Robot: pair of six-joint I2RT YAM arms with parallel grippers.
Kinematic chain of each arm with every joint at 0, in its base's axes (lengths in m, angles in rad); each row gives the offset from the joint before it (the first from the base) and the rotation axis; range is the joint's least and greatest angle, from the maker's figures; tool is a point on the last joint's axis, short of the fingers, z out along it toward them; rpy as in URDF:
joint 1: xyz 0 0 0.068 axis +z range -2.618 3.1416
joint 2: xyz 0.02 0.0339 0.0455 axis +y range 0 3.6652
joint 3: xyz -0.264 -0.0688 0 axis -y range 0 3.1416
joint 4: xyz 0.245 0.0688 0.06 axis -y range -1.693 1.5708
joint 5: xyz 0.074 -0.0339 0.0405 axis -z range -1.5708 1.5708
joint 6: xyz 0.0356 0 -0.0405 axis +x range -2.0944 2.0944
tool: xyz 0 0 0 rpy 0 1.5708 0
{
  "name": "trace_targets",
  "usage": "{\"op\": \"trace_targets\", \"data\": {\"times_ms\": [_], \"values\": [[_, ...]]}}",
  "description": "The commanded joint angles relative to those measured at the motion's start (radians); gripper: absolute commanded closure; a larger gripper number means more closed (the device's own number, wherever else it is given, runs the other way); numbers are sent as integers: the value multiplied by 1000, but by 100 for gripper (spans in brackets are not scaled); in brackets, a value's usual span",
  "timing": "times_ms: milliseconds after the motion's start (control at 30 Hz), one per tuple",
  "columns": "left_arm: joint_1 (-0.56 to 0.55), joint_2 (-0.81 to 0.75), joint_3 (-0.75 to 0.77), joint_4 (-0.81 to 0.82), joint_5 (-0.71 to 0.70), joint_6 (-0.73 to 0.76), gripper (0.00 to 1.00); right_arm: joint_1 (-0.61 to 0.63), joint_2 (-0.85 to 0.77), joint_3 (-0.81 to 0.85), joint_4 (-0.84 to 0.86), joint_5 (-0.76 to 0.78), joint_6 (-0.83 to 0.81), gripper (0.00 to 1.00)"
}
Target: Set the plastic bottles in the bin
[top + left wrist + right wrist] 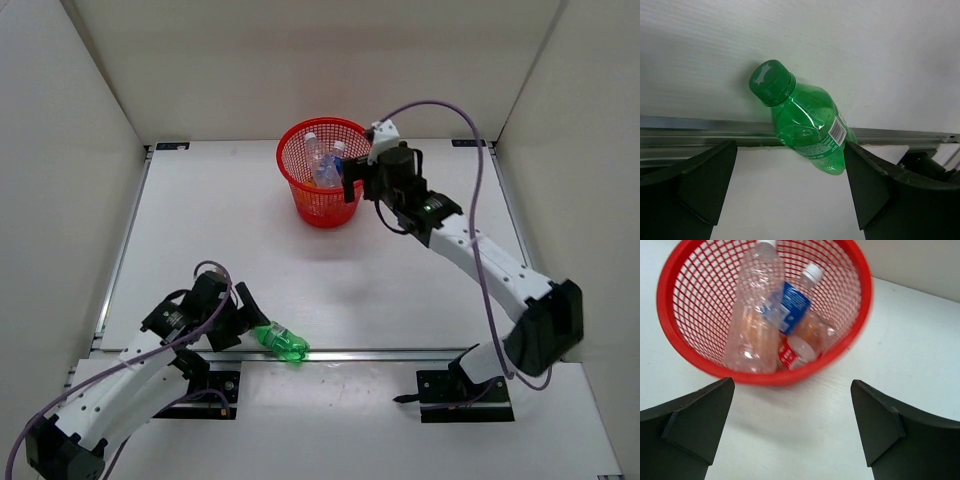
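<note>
The white table fills the scene, with a metal rail running across its near edge. The bin stands upright toward the far middle of the table. It is a round red mesh basket with a thick rim, narrowing downward. The right gripper is beside the bin's right rim in the top view. In its own wrist view its jaws are spread wide with nothing between them, looking down into the basket from just outside the rim. The left gripper is low at the near left, its jaws also spread wide and not clamped on anything. Inside the bin, a plain clear bottle leans against the mesh, crinkled and the longest one visible. A clear blue-labelled bottle with a white cap leans beside it. A red-labelled bottle lies low at the bottom, partly hidden; an orange tint shows beside it, but I cannot tell which bottle that is. The green bottle lies outside the bin, on its side across the rail. It is translucent bright green with a green cap and a white barcode on its label. Its lower end lies between the left fingers, just beside the right-hand one in that view.
</note>
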Motion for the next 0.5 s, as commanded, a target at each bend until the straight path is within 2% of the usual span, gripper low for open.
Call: {"op": "trace_targets", "data": {"times_ms": [0, 167, 367, 467], "values": [[-26, -31, -66, 96, 46, -168, 2, -40, -126, -109, 14, 90, 53, 1], [-138, 33, -148, 202, 32, -264, 1, -137, -288, -266, -3, 118, 73, 1], [-165, 206, -88, 294, -23, -219, 1, -287, -389, -358, -41, 7, 165, 1], [-192, 318, -51, 361, -29, -193, 3, -316, -438, -407, -62, 36, 179, 1]]}}
